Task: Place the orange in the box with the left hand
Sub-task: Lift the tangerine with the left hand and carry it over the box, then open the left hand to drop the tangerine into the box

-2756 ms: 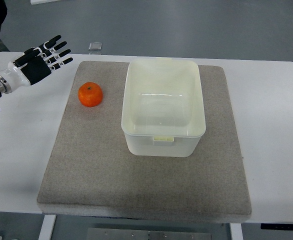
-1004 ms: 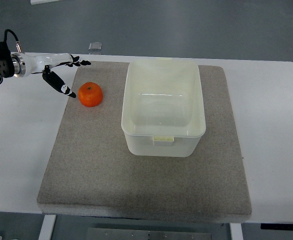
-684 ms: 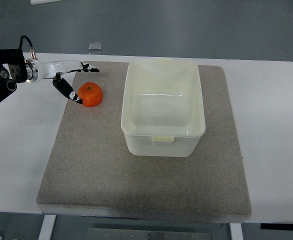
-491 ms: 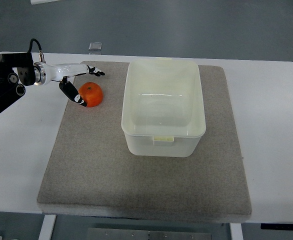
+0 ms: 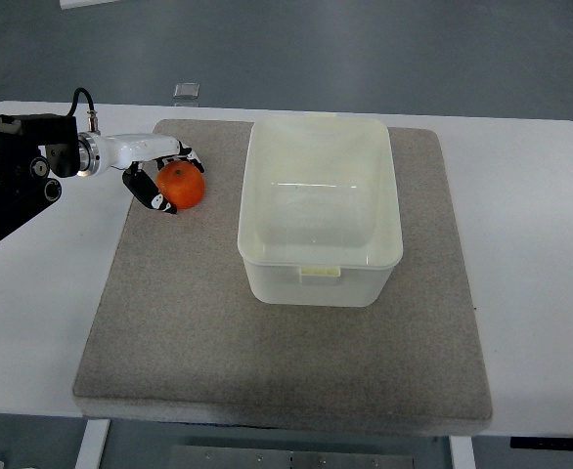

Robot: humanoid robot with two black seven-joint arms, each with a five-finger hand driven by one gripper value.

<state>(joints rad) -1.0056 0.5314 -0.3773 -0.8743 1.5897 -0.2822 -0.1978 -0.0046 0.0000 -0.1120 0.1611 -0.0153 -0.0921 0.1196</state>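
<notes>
Top view showed my left hand (image 5: pixel 159 176) closed around the orange (image 5: pixel 180 185), thumb on its near side and the other fingers (image 5: pixel 187 156) curled over its far side, so I was gripping the fruit rather than merely touching it. The orange sat on the grey mat (image 5: pixel 189 322), just to the left of the white plastic box (image 5: pixel 320 210) and level with the box's far half, close to its left wall but apart from it. Whether the orange had left the mat, I could not tell from that angle. The box stood open and held nothing that I could see.

I judged the orange light and firm, with a slightly yielding, dimpled peel that should give fair friction; being round, though, it could roll out of a loose pinch. Wrapping it across its widest part, thumb opposite fingers, seemed the soundest hold, with moderate pressure so as not to bruise it. To reach the box, it would need lifting above the left wall's rim. My right hand was out of sight.
</notes>
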